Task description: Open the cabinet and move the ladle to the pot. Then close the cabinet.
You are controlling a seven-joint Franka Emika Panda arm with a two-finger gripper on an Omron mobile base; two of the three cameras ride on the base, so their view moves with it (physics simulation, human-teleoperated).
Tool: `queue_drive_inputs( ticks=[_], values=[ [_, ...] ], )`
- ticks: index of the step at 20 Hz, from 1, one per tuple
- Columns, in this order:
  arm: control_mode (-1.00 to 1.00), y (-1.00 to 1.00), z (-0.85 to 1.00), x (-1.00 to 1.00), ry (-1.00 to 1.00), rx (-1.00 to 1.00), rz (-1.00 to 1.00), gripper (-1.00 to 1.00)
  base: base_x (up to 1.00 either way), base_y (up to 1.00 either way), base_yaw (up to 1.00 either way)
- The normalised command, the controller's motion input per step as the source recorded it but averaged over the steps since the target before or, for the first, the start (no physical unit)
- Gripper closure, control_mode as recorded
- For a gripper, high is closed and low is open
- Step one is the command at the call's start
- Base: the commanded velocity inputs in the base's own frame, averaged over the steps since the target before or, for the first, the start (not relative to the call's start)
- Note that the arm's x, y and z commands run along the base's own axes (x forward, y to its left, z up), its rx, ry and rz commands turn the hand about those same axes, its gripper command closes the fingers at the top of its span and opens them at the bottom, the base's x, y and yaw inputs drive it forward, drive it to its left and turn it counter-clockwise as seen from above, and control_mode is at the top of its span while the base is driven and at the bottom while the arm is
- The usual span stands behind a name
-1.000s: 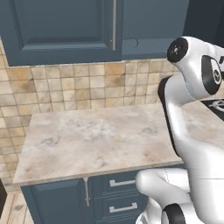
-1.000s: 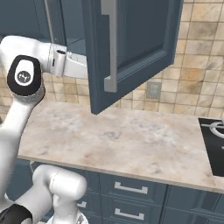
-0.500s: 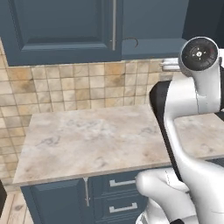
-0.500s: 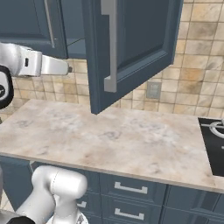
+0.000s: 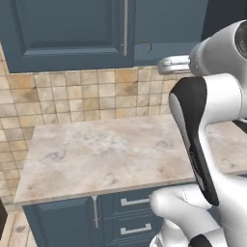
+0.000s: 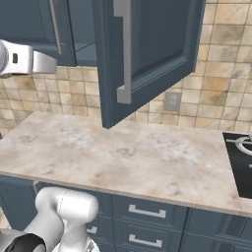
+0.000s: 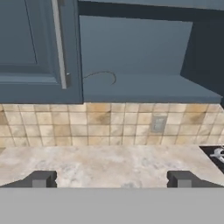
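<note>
marbled counter runs under the cabinet in the left base view, its left door closed. a thin dark loop, likely the ladle, shows set back on the open compartment's floor, past the door's silver handle. the robot's own forearm crosses in front there.

from the right base view, the open right door swings out over the counter's back edge; any sideways reach could knock it.

looking along the hand, the gripper is spread wide and empty, high before the open compartment. the ladle lies on the shelf's left side, beside the closed door. its thin handle could slip a loose pinch. a wall outlet sits below on the tiles.
</note>
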Motion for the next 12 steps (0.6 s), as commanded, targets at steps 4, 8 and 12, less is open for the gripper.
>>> queue_drive_inputs(
  ticks=[4,8,12],
  values=[
    [-1.00,0.45,0.00,0.29,-0.01,0.18,0.07,-1.00,0.00,0.00,0.00],
    [-1.00,0.52,0.10,0.33,-0.03,0.05,0.03,-1.00,0.00,0.00,0.00],
    [-1.00,0.38,0.05,0.35,-0.05,0.02,0.02,-1.00,0.00,0.00,0.00]
  ],
)
